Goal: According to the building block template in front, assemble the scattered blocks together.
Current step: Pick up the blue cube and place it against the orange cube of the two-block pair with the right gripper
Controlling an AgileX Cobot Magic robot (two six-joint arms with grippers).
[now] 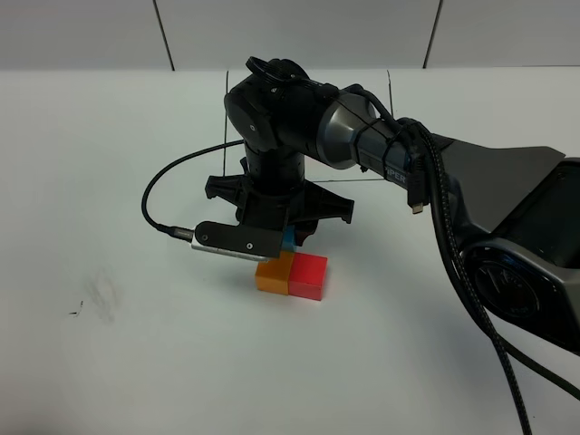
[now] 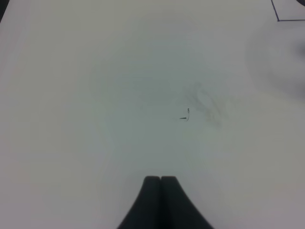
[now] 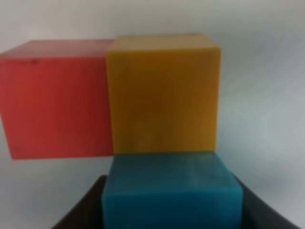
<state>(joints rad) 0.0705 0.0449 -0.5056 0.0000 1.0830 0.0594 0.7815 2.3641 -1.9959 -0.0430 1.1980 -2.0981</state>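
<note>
Blue cube (image 3: 171, 195) sat pinched in the right pincer (image 3: 171, 210), flush against orange (image 3: 162, 93); releasing straight and gently looked wisest.

a lab: bare white table (image 1: 109, 362), plain white wall panels (image 1: 299, 32).

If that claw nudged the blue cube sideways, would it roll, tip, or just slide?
Most likely it would slide. The blue cube has flat faces and sits low and squat, so rolling or tipping looks unlikely. It lies flush against the orange cube, which touches the red cube, so a push toward them would probably shove those too. Its matte surface suggests it shouldn't slip easily between the fingers.
</note>
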